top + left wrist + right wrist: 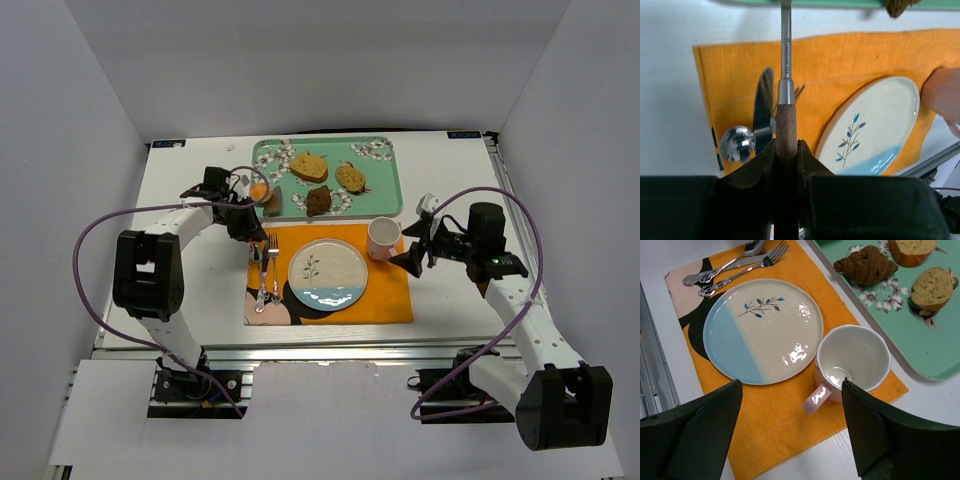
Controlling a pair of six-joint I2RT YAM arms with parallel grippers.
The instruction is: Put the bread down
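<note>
The bread (pixel 259 190), a small round golden-orange bun, shows only in the top view, at the left edge of the green tray (pixel 385 192), just beyond my left gripper (pixel 252 217). That gripper (pixel 786 146) is shut on the wooden handle of a utensil (pixel 785 117). The utensil's steel shaft (pixel 785 45) runs out of the top of the left wrist view towards the tray. Whether the bun rests on the utensil's far end I cannot tell. My right gripper (pixel 410 262) (pixel 792 385) hangs open over the orange mat (pixel 775 415), holding nothing, beside the cup's handle.
A white and blue plate (pixel 328 272) (pixel 762 327) (pixel 875 120) lies on the mat, with a pink cup (pixel 383 238) (pixel 852 362) at its right. A spoon (pixel 737 143), knife (pixel 763 102) and fork (pixel 747 267) lie at its left. The tray (pixel 890 340) holds two tan slices (pixel 309 165) (pixel 350 177) and a dark chunk (pixel 318 201) (pixel 865 265).
</note>
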